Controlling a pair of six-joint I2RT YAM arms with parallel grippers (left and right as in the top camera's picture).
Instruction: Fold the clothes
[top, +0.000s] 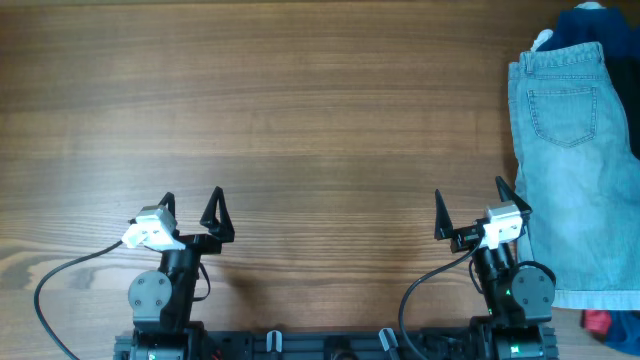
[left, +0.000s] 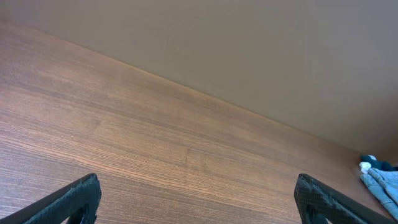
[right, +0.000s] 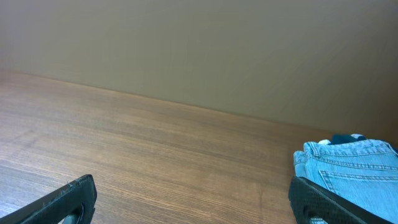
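Note:
The light-blue denim shorts (top: 575, 170) lie flat at the table's right edge, waistband far, a stitched back pocket up and the pale hem near. They also show in the right wrist view (right: 348, 165) and as a sliver in the left wrist view (left: 380, 182). My right gripper (top: 468, 207) is open and empty, just left of the shorts near the front edge; its jaws (right: 193, 199) frame bare wood. My left gripper (top: 192, 208) is open and empty at the front left, far from the shorts; in the left wrist view its jaws (left: 198, 199) are over bare wood.
A dark navy garment (top: 600, 25) with a white bit lies beyond the shorts at the far right corner. A small red cloth (top: 597, 322) sits at the near right by the hem. The wooden table (top: 300, 120) spreads left of the shorts.

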